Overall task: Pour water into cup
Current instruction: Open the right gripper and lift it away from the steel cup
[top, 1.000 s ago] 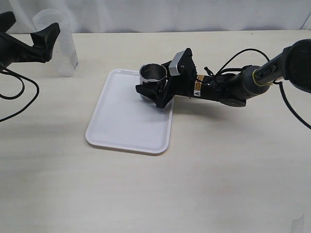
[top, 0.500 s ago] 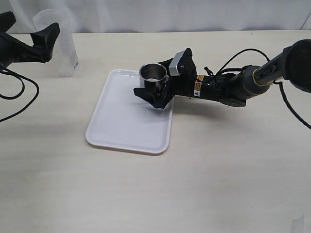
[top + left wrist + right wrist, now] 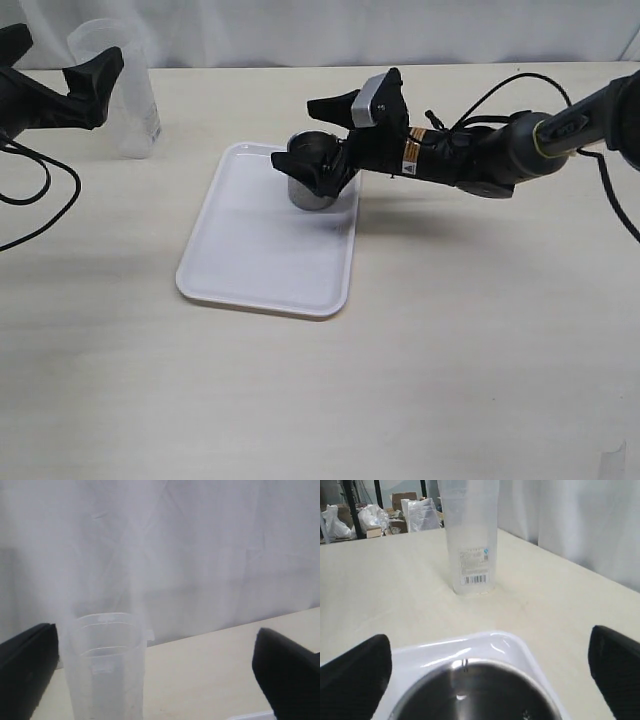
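Well left of the tray and past its far edge: left gripper, raised off the table, fingers spread wide, gripping nothing. Between those fingers and beyond them: clear plastic beaker, upright on the table, clear of both fingers in the left wrist view. Cannot tell whether it holds water.

On the tray, in its far right corner: steel cup, upright, open end up. Inside dark and shiny; water not made out.

Over that same corner, reaching in from right of the tray: right gripper, fingers spread wide, one on each side of the cup at about rim height, not pinching it. Cannot tell whether the near finger touches the cup wall.
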Robot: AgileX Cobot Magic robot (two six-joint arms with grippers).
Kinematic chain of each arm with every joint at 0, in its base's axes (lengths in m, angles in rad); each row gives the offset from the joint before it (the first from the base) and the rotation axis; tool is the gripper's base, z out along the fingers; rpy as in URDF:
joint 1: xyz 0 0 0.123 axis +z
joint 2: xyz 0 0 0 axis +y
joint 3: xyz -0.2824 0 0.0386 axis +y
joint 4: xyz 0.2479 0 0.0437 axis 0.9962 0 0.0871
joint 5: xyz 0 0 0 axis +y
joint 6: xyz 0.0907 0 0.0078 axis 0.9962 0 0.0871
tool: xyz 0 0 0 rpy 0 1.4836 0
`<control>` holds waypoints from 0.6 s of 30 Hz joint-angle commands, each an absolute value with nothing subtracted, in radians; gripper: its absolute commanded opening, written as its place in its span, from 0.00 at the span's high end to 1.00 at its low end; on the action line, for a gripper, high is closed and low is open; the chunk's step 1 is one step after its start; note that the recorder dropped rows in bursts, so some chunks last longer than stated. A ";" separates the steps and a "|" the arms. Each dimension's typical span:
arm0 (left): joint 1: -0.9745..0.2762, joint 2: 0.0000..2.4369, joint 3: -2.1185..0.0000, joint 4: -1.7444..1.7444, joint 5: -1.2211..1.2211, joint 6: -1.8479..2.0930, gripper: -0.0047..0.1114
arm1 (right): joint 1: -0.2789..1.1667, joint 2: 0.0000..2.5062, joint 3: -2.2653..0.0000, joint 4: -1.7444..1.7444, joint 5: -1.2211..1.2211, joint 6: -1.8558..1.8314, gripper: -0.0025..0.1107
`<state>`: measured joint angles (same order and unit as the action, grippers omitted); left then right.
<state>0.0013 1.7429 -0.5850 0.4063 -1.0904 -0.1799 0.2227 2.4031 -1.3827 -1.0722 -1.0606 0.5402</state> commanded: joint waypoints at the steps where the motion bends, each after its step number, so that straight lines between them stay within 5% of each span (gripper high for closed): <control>1: 0.004 1.737 -0.582 0.404 -1.089 -0.182 0.11 | 0.212 2.354 -1.384 -1.127 -1.069 0.558 0.01; 18: 0.004 1.737 -0.582 0.409 -1.097 -0.182 0.11 | 0.046 2.080 -1.384 -1.385 -1.221 0.984 0.01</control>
